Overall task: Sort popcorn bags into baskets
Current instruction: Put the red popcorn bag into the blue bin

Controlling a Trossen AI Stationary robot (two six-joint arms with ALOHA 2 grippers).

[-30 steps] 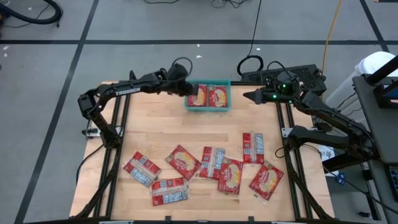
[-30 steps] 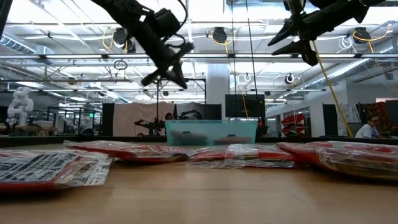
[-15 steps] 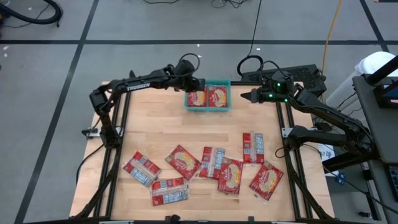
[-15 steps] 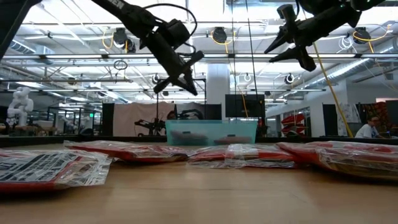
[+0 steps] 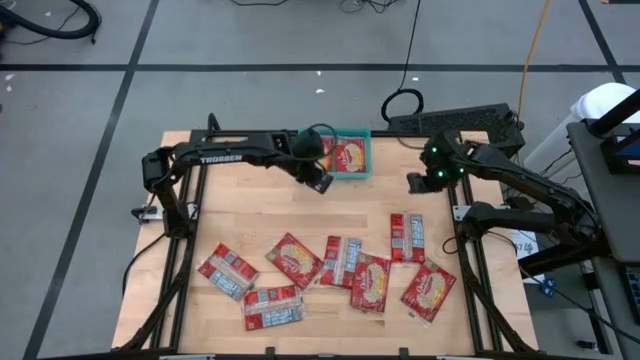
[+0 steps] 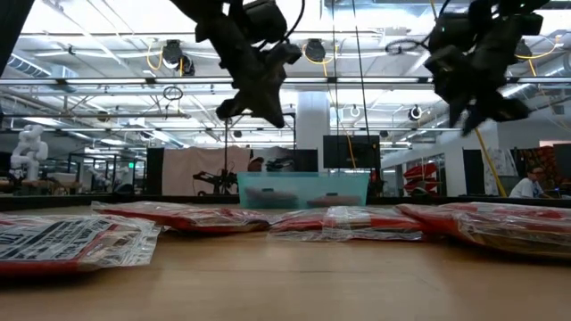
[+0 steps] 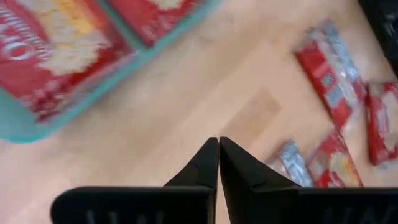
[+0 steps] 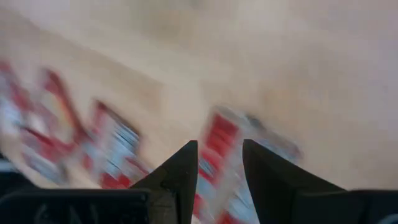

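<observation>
The teal basket (image 5: 352, 133) stands at the table's far edge and holds two red popcorn bags (image 5: 349, 156) lying flat side by side. Several more bags lie flat across the near half of the table (image 5: 293, 260), some overlapping, some with their white-grey backs up (image 5: 272, 307). My left gripper (image 5: 322, 183) hangs shut and empty above the bare wood just near of the basket's left end (image 7: 155, 50). My right gripper (image 5: 412, 183) is open and empty, in the air to the right of the basket, with bags (image 8: 217, 143) below it.
Bare wood (image 5: 250, 210) lies between the basket and the row of bags. A bag (image 5: 407, 237) lies nearest below the right gripper. In the low view the bags (image 6: 343, 218) form a low band in front of the basket (image 6: 303, 189). A person sits far behind (image 6: 533, 178).
My left gripper has left the basket's left end, moving toward the table's near edge and slightly right. My right gripper has moved toward the near edge and tipped its fingers downward. The bags have stayed where they were.
</observation>
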